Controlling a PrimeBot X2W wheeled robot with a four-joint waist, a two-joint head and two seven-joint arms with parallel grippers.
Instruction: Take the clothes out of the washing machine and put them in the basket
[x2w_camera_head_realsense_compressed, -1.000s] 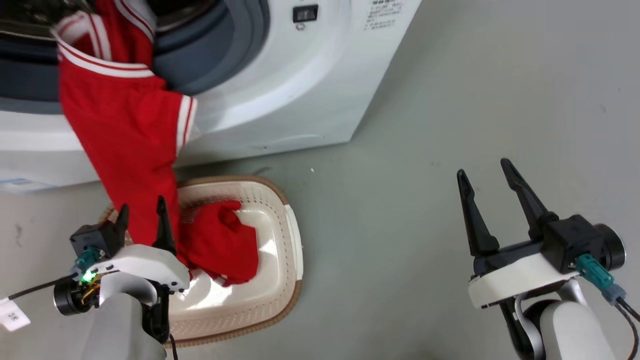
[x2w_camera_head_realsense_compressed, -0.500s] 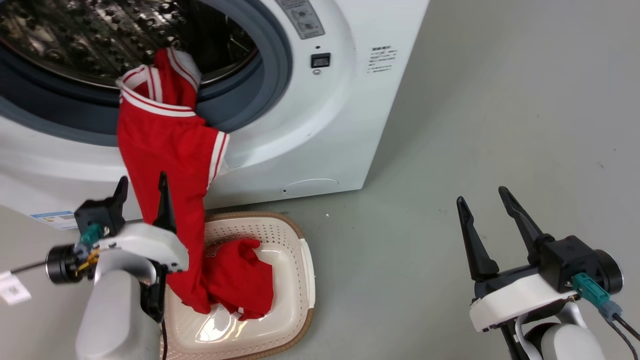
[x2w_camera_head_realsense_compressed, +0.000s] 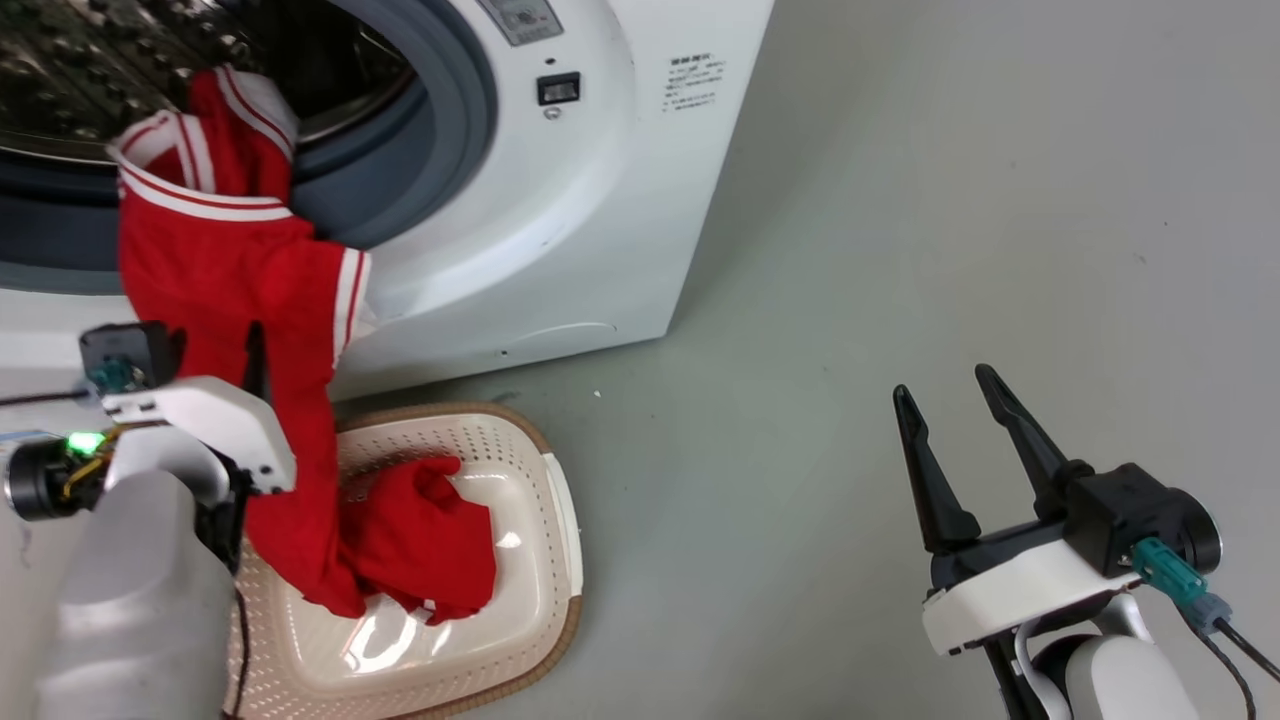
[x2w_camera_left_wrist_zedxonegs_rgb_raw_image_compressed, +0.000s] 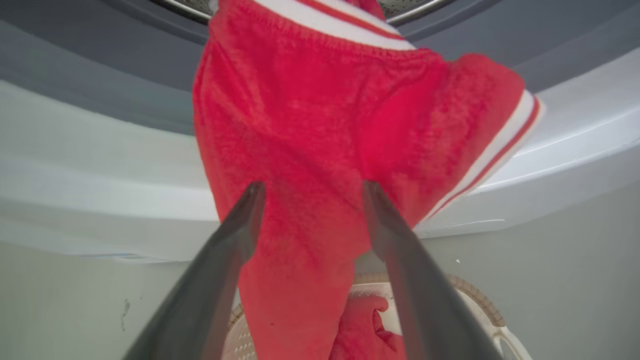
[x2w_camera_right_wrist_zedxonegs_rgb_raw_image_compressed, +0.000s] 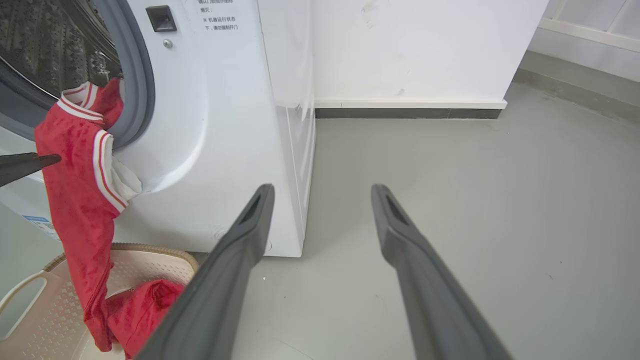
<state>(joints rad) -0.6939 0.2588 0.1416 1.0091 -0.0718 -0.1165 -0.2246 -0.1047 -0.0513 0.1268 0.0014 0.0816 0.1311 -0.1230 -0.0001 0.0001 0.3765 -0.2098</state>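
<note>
The clothes (x2w_camera_head_realsense_compressed: 230, 270), one red garment with white-striped trim, hang from the washing machine's (x2w_camera_head_realsense_compressed: 560, 230) grey porthole rim, and the lower end lies bunched in the basket (x2w_camera_head_realsense_compressed: 565, 520). My left gripper (x2w_camera_head_realsense_compressed: 212, 350) is open, level with the hanging part just below the porthole. In the left wrist view its fingertips (x2w_camera_left_wrist_zedxonegs_rgb_raw_image_compressed: 255, 192) stand apart right against the clothes (x2w_camera_left_wrist_zedxonegs_rgb_raw_image_compressed: 310, 125); I cannot tell whether fabric lies between them. My right gripper (x2w_camera_head_realsense_compressed: 942, 381) is open and empty over the floor, well right of the basket. In the right wrist view a left finger (x2w_camera_right_wrist_zedxonegs_rgb_raw_image_compressed: 30, 164) touches the clothes (x2w_camera_right_wrist_zedxonegs_rgb_raw_image_compressed: 75, 200).
The cream basket (x2w_camera_right_wrist_zedxonegs_rgb_raw_image_compressed: 150, 250) stands on the grey floor (x2w_camera_head_realsense_compressed: 900, 200) right below the machine's front. The steel drum (x2w_camera_head_realsense_compressed: 100, 70) shows behind the open porthole. A white wall with dark skirting (x2w_camera_right_wrist_zedxonegs_rgb_raw_image_compressed: 410, 113) runs behind the machine, and open floor lies to the right.
The head camera has shifted. My left gripper has risen from the basket rim to the hanging part of the garment. The garment still hangs from the porthole into the basket; my right gripper stays open.
</note>
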